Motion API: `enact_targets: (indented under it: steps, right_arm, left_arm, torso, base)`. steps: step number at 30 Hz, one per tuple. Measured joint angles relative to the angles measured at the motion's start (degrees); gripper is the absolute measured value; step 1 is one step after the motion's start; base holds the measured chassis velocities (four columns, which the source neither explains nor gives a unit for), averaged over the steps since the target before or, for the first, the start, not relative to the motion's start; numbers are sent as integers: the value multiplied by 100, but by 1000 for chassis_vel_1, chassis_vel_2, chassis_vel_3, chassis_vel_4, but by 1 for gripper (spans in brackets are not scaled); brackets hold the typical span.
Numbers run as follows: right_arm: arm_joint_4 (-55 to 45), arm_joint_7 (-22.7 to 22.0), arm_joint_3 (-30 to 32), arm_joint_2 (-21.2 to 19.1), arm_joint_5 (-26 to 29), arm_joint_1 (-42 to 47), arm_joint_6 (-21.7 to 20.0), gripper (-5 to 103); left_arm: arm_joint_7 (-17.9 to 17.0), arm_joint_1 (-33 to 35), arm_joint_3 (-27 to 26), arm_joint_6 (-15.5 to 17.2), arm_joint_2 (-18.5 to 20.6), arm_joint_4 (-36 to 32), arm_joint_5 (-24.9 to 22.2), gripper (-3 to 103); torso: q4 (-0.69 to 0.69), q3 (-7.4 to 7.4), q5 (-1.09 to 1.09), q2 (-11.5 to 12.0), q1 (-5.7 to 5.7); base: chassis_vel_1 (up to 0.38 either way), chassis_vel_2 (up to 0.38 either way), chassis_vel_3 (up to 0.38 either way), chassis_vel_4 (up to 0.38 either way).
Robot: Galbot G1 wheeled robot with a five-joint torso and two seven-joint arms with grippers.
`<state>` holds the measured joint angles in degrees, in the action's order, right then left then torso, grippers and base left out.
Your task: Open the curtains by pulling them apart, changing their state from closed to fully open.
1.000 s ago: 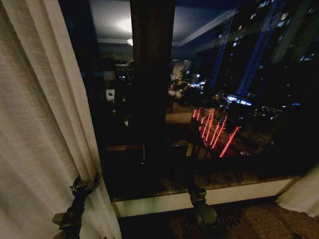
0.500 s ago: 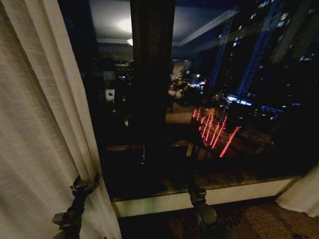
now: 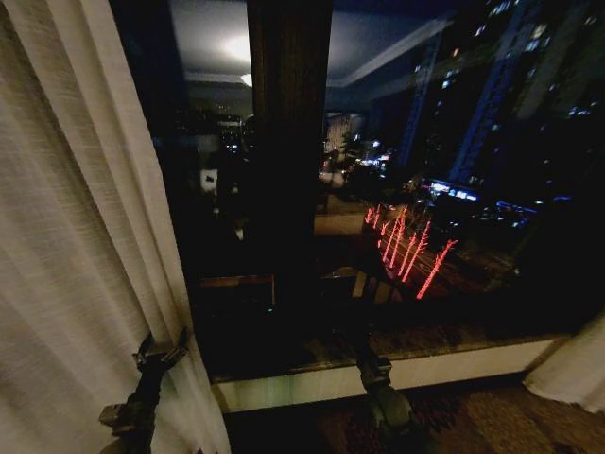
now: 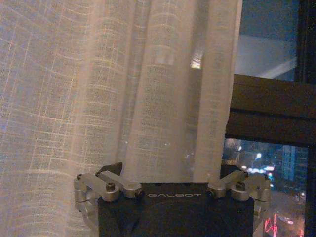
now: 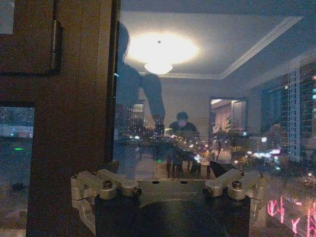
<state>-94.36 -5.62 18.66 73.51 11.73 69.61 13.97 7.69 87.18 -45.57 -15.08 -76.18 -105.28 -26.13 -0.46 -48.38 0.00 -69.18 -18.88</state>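
The left curtain (image 3: 76, 246), sheer cream pleated fabric, hangs along the left side of the head view, drawn back from the dark window. My left gripper (image 3: 163, 352) sits at its inner edge, low down. In the left wrist view the left gripper (image 4: 170, 170) is open, and a fold of the curtain (image 4: 168, 98) hangs between its wide-spread fingers. A bit of the right curtain (image 3: 572, 374) shows at the lower right corner. The right gripper (image 3: 371, 357) hovers before the sill near the middle; seen from its wrist, the right gripper (image 5: 165, 168) is open and holds nothing, facing the glass.
A dark wooden window post (image 3: 288, 142) runs down the middle of the glass. The pale sill (image 3: 444, 364) crosses below it, with patterned carpet (image 3: 492, 421) in front. Night city lights and a reflected ceiling lamp (image 5: 158, 52) show in the pane.
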Motion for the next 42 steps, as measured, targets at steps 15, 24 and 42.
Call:
enact_targets:
  steps: [15, 24, 42]
  right_arm:
    - [0, 0, 0, 0, 0, 0, 0, 100]
    - [0, 0, 0, 0, 0, 0, 0, 100]
    - [0, 0, 0, 0, 0, 0, 0, 100]
  left_arm:
    - [0, 0, 0, 0, 0, 0, 0, 100]
    - [0, 0, 0, 0, 0, 0, 0, 100]
    - [-1079, -272, 634, 1185, 40, -521, 427, 100]
  torso:
    - [0, 0, 0, 0, 0]
    - [0, 0, 0, 0, 0]
    - [0, 0, 0, 0, 0]
  base:
    - [0, 0, 0, 0]
    - [0, 0, 0, 0]
    - [0, 0, 0, 0]
